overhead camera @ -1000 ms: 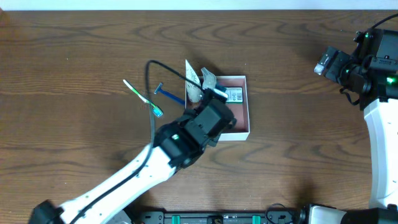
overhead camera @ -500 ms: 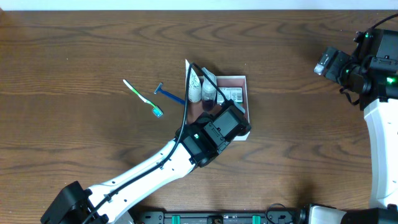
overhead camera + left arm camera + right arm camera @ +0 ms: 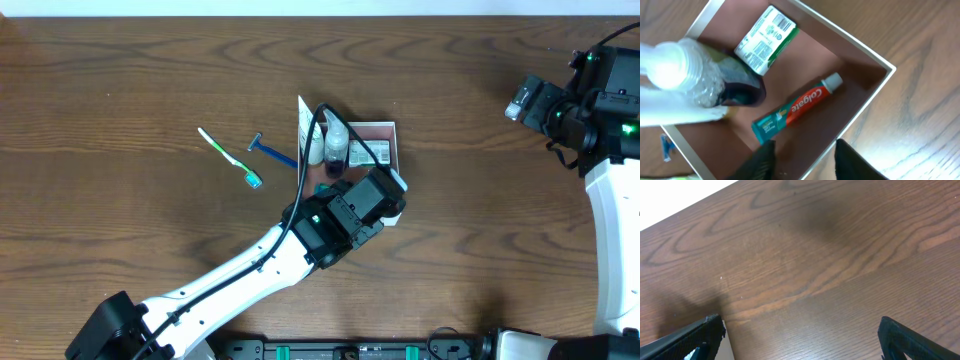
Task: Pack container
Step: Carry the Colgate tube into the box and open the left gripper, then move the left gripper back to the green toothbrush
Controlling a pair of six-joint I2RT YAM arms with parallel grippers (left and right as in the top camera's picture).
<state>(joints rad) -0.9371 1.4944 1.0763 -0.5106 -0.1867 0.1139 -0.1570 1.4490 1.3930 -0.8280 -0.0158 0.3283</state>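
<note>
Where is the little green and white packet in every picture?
Overhead: the packet lies in the top right corner of the container.
Left wrist: top middle, the packet lies beside the dark bottle.
Right wrist: not in it, only table.
Shared landmark: the container's pink floor, seen overhead and from the left wrist.

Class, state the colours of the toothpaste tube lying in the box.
The toothpaste tube is teal and red with a white cap, clearest in the left wrist view.

The table was dark wood with visible grain, faintly sheened. The container looked matt cardboard; the toothpaste tube glossy plastic; the bottle clear, crinkled plastic.
</note>
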